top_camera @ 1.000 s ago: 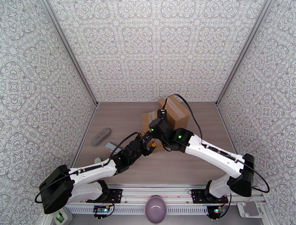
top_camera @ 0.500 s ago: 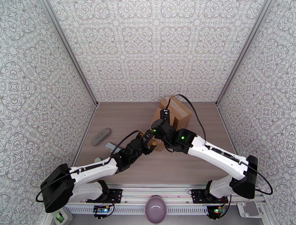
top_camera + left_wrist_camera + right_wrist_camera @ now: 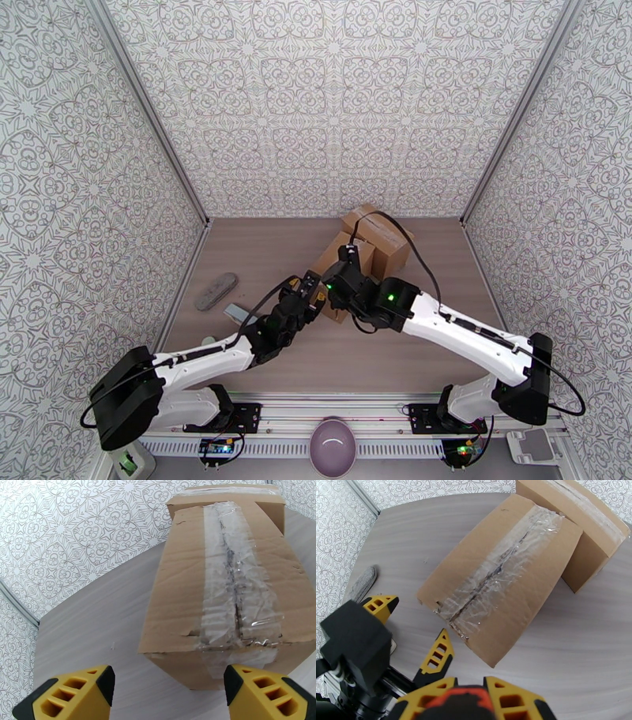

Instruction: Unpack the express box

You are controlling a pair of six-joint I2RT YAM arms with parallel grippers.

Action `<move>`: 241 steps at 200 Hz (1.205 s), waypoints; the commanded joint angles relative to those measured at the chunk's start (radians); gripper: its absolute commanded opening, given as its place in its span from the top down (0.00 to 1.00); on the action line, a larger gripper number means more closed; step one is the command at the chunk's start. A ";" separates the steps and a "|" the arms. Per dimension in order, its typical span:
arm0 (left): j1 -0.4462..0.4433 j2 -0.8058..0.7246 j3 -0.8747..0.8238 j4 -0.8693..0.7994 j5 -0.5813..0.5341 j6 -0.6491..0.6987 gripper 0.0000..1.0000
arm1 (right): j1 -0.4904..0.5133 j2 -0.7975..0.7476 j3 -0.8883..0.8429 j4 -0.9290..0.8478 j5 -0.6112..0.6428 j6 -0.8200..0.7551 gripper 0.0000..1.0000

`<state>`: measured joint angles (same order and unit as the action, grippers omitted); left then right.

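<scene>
Robot lab test cell: patterned wall panels (image 3: 332, 103) w/ alu corner posts (image 3: 155, 118) beyond left tool (image 3: 168, 681), wood-grain worktop (image 3: 261, 253) under it, mounting rail (image 3: 340, 404) behind.

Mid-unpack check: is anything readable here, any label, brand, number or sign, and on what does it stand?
No text can be read anywhere.
Nearer cardboard box: plain, with only clear tape along the seam, no label.
Farther cardboard box: plain and taped, no print on the faces seen.
Orange object in the right gripper: no marking seen.
</scene>
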<state>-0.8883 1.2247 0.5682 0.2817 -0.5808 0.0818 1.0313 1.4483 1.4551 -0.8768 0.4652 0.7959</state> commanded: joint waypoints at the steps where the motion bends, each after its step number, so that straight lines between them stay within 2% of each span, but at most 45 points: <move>1: 0.003 -0.103 -0.036 -0.021 0.020 0.012 0.20 | -0.025 -0.048 0.057 -0.034 0.056 -0.045 1.00; 28: 0.072 -0.214 -0.045 -0.057 0.199 0.010 0.20 | -0.076 -0.067 0.060 -0.092 0.101 -0.094 1.00; 53: 0.205 -0.250 -0.006 -0.107 0.429 -0.036 0.19 | -0.149 -0.083 -0.003 -0.119 0.135 -0.131 1.00; 91: 0.396 -0.110 0.137 -0.137 0.747 -0.164 0.20 | -0.274 -0.089 -0.172 0.007 0.106 -0.173 1.00; 128: 0.447 0.070 0.252 -0.101 0.959 -0.248 0.19 | -0.336 0.010 -0.178 0.114 0.075 -0.235 1.00; 149: 0.461 0.139 0.263 -0.049 1.037 -0.302 0.19 | -0.354 0.084 -0.130 0.158 0.027 -0.268 1.00; 188: 0.464 0.202 0.263 -0.013 1.106 -0.357 0.19 | -0.370 0.241 -0.027 0.170 -0.011 -0.304 1.00; 241: 0.455 0.182 0.175 0.075 1.180 -0.436 0.19 | -0.377 0.361 0.092 0.224 -0.073 -0.373 1.00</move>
<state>-0.4286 1.4284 0.7959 0.2928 0.5262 -0.2955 0.6525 1.7588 1.4738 -0.7128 0.4534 0.4767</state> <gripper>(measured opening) 0.814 0.204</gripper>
